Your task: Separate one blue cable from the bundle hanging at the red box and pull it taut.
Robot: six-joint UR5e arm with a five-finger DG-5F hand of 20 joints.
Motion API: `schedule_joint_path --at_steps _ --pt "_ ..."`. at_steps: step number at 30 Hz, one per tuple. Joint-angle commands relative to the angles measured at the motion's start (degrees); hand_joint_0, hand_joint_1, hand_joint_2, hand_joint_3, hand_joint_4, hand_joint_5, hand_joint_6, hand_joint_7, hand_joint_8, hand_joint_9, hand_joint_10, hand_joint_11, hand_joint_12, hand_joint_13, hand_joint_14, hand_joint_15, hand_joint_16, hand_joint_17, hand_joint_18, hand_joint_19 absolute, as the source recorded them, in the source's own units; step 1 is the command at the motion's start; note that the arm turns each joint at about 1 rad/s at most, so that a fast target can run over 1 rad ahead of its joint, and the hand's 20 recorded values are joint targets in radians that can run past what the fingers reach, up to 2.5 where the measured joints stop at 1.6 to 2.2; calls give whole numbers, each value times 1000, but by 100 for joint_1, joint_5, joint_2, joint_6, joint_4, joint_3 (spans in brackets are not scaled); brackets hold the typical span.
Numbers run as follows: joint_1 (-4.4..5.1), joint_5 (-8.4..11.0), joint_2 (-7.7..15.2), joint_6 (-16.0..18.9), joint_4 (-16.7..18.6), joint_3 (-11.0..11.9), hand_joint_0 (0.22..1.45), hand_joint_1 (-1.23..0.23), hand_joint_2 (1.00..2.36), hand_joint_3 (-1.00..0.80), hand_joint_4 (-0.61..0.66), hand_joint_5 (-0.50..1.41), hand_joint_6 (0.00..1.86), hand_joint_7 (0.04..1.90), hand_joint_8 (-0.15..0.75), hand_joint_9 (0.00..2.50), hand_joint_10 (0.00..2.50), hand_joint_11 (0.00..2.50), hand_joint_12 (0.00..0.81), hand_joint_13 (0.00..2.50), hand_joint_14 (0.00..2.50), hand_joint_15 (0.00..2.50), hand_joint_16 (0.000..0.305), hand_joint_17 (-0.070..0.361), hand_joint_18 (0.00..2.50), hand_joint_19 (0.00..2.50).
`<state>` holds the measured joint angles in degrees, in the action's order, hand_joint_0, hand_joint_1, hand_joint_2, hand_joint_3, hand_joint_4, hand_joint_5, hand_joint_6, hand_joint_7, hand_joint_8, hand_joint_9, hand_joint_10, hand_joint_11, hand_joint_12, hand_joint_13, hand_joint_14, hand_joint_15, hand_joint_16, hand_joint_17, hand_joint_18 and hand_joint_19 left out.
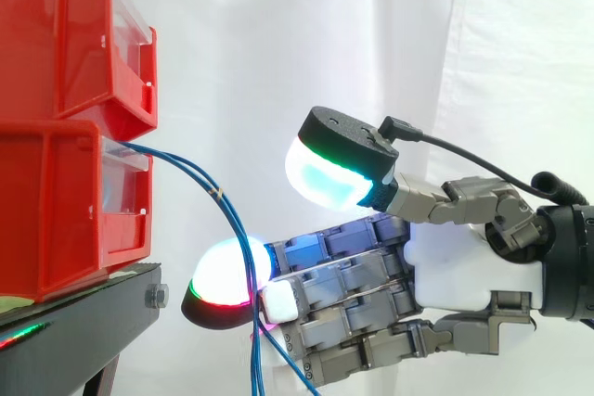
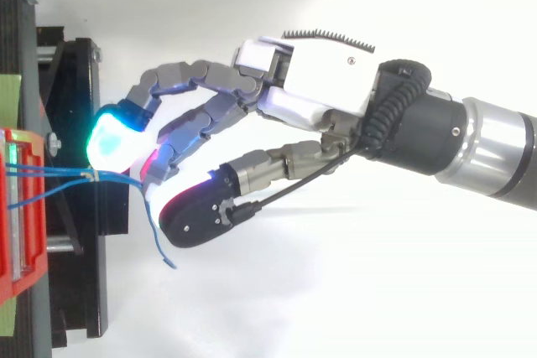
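Hand [image 1: 464, 271] comes in from the right, wide open: fingers nearly straight toward the red box [image 1: 56, 210], thumb pad [image 1: 329, 173] lifted well above them, nothing pinched. Blue cable bundle [image 1: 243, 229] leaves the lower box front and arcs down. A small tan tie [image 1: 220, 192] binds it just outside the box, then it hangs across the lit fingertip [image 1: 227, 271]. Can't tell from here if it's touching the pad or just passing in front. Loose ends drop below the fingers, one curling off near the thumb in the top view. Risks, imo: strands run v. close together below the tie and the pads are thick vs. thin wire, so closing the thumb now prob. catches the whole bundle, not one. The tie also blocks splitting any higher, so pulling one strand would likely drag the others w/ it. Rounded pads + thin cable = slip-out once tension comes on. A grip too low could run off the free end. A hard pull might also shift the red box on the black stand [image 1: 83, 322], as nothing visibly holds it down.
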<state>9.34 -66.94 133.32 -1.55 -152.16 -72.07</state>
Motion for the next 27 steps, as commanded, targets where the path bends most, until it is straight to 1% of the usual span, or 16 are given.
schedule_joint_path --at_steps 1,6,11,13,15,17,20,24,25,26,27 --pt "-28 -12 10 -12 11 0 554 -673 1000 -500 231 -157 503 886 261 914 14 549 323 796 14 373 42 93 581 352" --pt "-46 -12 1 -39 -24 0 503 -641 1000 -500 193 -173 503 878 265 753 13 502 354 662 13 364 48 107 434 354" --pt "-143 -12 1 -118 -173 -8 465 -608 1000 -500 167 -183 503 876 270 631 12 476 372 569 12 353 52 116 323 351" --pt "-187 -48 1 -162 -305 -8 461 -607 1000 -500 163 -185 503 870 267 623 14 487 372 556 12 364 52 118 307 353" --pt "-204 -83 1 -171 -349 0 459 -608 1000 -500 168 -185 502 870 266 616 12 489 372 549 12 359 53 118 303 353" --pt "-248 -162 1 -179 -340 0 464 -616 1000 -500 169 -185 503 867 268 626 12 488 373 566 12 357 52 117 313 352" --pt "-257 -206 1 -188 -279 0 486 -630 1000 -500 180 -181 502 869 267 661 12 497 359 604 13 369 49 110 357 359" --pt "-195 -232 10 -302 -103 0 504 -647 1000 -500 196 -176 502 873 266 720 15 517 348 681 14 386 47 106 464 392" --pt "-169 -223 27 -373 3 0 509 -652 1000 -500 201 -175 502 872 265 733 13 516 346 700 14 385 46 104 484 397" --pt "-151 -223 159 -426 126 106 517 -663 1000 -500 205 -174 502 871 265 742 15 516 345 726 16 394 45 101 503 393" --pt "-151 -223 159 -426 126 106 520 -667 1000 -500 204 -174 502 872 264 752 15 513 343 734 14 396 44 100 513 387"
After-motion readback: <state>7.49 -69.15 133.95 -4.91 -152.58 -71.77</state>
